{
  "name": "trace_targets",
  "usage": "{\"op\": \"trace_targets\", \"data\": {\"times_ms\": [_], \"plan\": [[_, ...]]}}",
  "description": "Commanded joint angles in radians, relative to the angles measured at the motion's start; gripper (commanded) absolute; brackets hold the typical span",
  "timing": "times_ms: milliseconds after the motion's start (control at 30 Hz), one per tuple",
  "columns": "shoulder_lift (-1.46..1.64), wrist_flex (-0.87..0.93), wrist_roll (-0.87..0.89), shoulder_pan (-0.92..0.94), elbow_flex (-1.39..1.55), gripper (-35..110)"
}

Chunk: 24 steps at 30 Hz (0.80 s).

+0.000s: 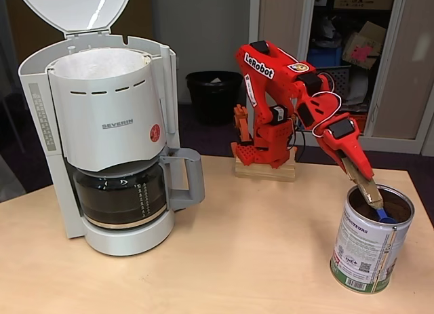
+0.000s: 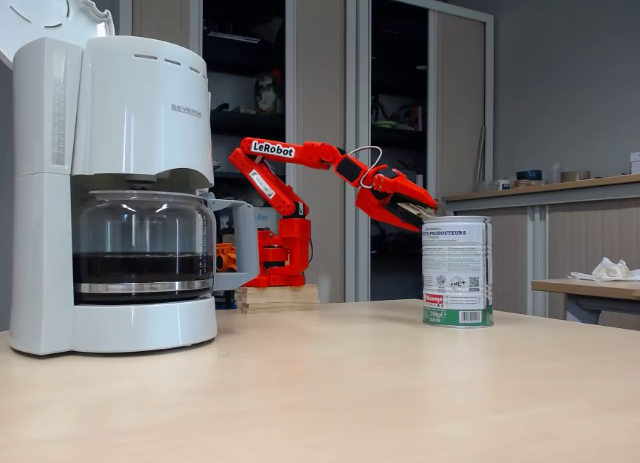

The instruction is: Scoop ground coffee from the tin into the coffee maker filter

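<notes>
Red arm (image 1: 291, 104) reaching out from its wooden block (image 1: 264, 170) at the far side of the table (image 1: 258, 260), bent over and angled down to the right, with the gripper (image 1: 369, 195) just above the open mouth of the tin (image 1: 369, 249). A wooden-coloured handle goes past the rim, and a small blue scoop (image 1: 385, 216) shows right at its tip, down against the dark brown inside. Looks like the jaws are partly open at that scoop's handle, though how wide is hard to read at this size.

Tin stands upright at the near right of the table, silver with a white and green label, well apart from the coffee maker (image 1: 108, 138) over on the left. From the low side view, the tin (image 2: 457, 271) sits right of centre and the gripper (image 2: 420, 211) comes in over its top edge from the left.

Coffee maker's lid (image 1: 74, 9) is tipped up and open, and the white paper filter (image 1: 102, 63) lines the round basket at the top. Glass carafe (image 1: 121, 195) sits underneath on its plate, dark liquid in the lower part, grey handle pointing right towards the arm's base. A black bin (image 1: 214, 93) stands on the floor behind the table.
</notes>
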Motion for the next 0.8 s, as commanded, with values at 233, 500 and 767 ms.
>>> {"op": "trace_targets", "data": {"times_ms": [233,500,767], "plan": [[0.089,0.023,0.028,0.003,0.054,31],[0.11,0.041,0.032,0.044,0.051,32],[0.129,0.066,0.026,0.1,0.049,32]]}}
